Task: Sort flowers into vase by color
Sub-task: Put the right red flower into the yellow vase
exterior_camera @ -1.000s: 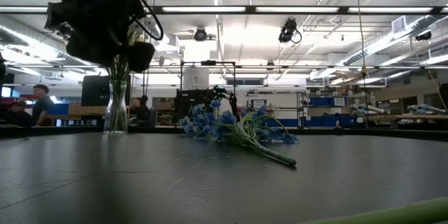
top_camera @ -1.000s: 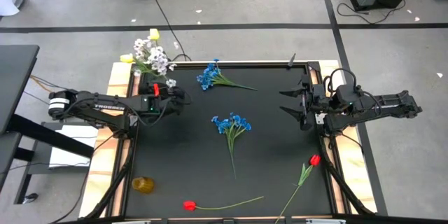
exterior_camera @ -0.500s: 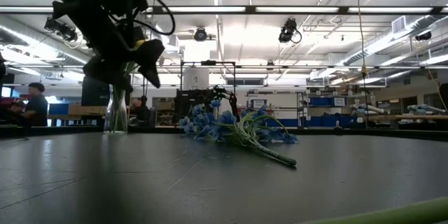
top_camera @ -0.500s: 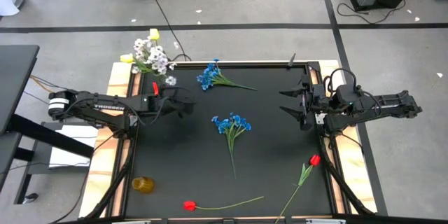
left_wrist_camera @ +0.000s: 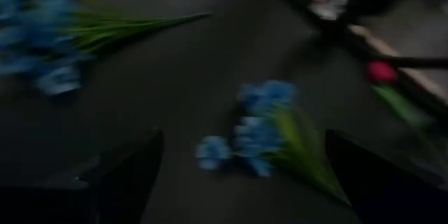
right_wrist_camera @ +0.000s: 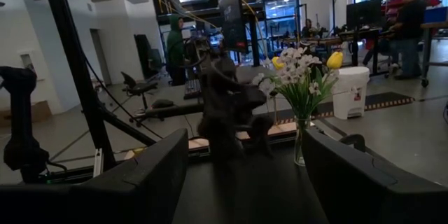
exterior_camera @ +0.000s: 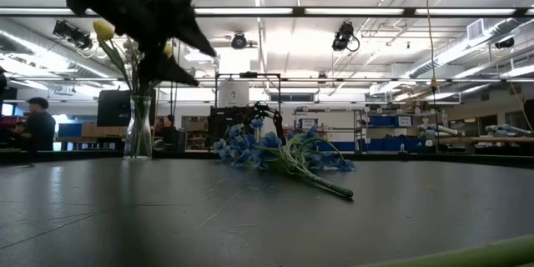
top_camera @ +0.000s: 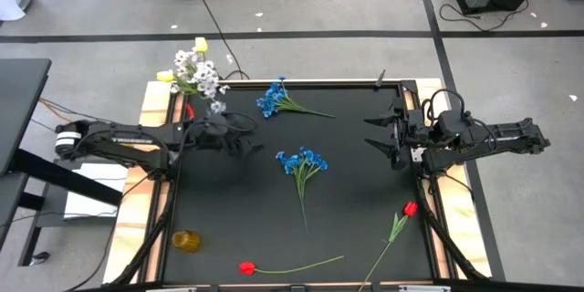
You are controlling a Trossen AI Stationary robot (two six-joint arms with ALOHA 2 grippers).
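A glass vase (exterior_camera: 139,129) at the table's far left corner holds white blossoms (top_camera: 199,77) and yellow tulips (exterior_camera: 103,29). One blue bunch (top_camera: 274,99) lies at the far middle and another (top_camera: 301,160) at the centre, also seen in the left wrist view (left_wrist_camera: 260,122). Two red tulips (top_camera: 246,267) (top_camera: 410,208) lie near the front and right edges. My left gripper (top_camera: 258,146) hovers open just left of the centre blue bunch, tilted down toward it. My right gripper (top_camera: 372,133) waits open at the right edge, held level.
A small amber cup (top_camera: 185,240) stands at the near left of the black mat (top_camera: 365,182). Wooden borders (top_camera: 146,201) frame the mat. People and equipment show in the room beyond the table.
My left gripper has swung away from the vase, rising a little and moving toward the table's centre and the middle blue bunch. Its wrist has turned so that the fingers now point across the mat. It stayed open. The flowers have not moved.
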